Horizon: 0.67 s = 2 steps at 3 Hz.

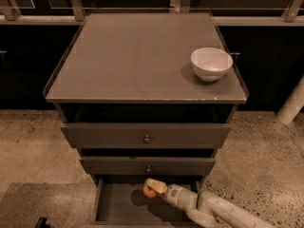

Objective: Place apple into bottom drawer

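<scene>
The apple [149, 191] is small, round and red-orange. It sits between the fingers of my gripper [153, 188], low inside the open bottom drawer [114, 205], near its back and middle. The gripper is shut on the apple. My white arm [216, 210] reaches in from the lower right across the drawer's right side. A dark shadow lies on the drawer floor under the apple. I cannot tell whether the apple touches the floor.
Two upper grey drawers with small round knobs [147, 138] are closed above the open one. A white bowl [211, 63] stands on the cabinet top [133, 56] at the right. Speckled floor surrounds the cabinet. A white post [292, 103] stands at the far right.
</scene>
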Tool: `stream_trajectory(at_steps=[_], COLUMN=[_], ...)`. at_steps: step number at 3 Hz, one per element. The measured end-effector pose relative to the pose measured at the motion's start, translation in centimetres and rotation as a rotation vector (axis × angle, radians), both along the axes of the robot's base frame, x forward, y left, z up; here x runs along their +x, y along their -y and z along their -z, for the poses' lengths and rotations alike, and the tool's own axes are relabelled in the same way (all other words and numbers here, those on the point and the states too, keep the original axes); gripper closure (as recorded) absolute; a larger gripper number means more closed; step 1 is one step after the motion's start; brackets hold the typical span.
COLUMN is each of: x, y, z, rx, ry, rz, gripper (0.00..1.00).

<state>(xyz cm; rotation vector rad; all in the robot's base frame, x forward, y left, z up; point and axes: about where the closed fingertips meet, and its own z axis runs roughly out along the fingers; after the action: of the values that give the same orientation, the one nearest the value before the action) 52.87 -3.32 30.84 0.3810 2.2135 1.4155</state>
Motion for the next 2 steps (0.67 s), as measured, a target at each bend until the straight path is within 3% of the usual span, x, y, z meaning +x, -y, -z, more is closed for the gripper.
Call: stream_trajectory(at_steps=[2], x=[0.8], y=[1.5], z=[3.8], rx=[0.004], ry=[-0.056], rz=[0.108], gripper=[1.0])
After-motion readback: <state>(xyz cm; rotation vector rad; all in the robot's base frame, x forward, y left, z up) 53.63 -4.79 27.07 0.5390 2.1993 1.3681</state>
